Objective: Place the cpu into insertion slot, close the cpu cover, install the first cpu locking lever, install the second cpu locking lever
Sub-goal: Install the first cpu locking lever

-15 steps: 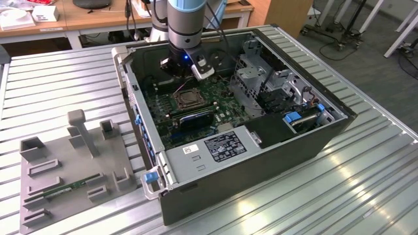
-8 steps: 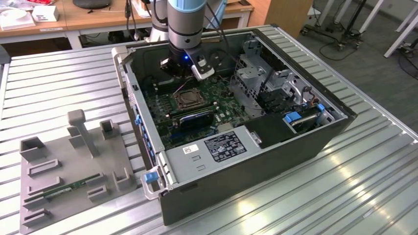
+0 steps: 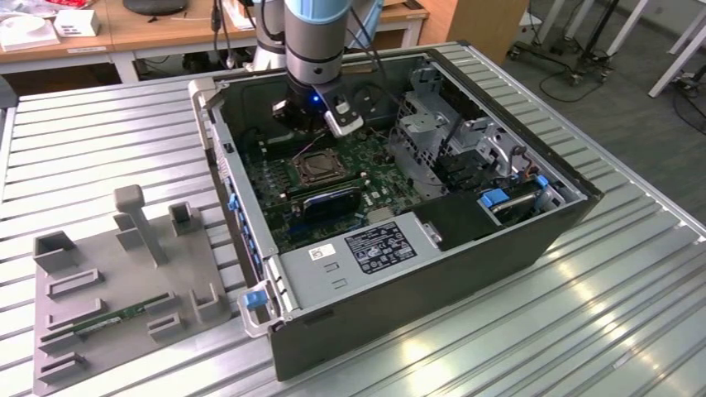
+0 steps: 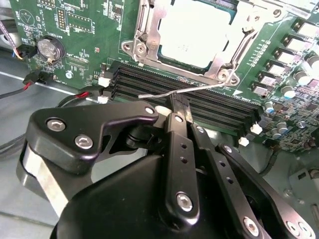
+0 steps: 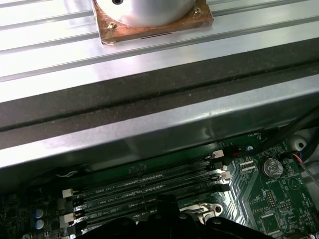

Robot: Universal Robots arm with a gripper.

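Placement first: in the second wrist view we find the cpu (image 4: 197, 32) seated flat in the insertion slot (image 3: 296, 168), pale face up. The cpu cover (image 4: 148, 27) lies down over its edges as a silvery frame.

Just outside the frame, one locking lever (image 4: 199, 88) angles away from the socket edge. It is a thin wire rod reaching from the socket corner out over the black memory slots (image 4: 219, 112). Its long axis runs at a slant across those slots. One end meets the socket corner and the bent free end points away along the motherboard (image 4: 79, 30).

The gripper (image 4: 179, 102) approaches from the memory-slot side, so the lever lies directly ahead of the fingertips and crosses their line at right angles. The tips sit at the half of the rod nearer the free end.

The fingers are drawn together, with no gap visible between them. They do not pinch the rod; at most they bear against it. We judge the work to stand at a lever step.

In the exterior view the arm (image 3: 314, 41) reaches down into the open computer case (image 3: 441, 273), above the socket.
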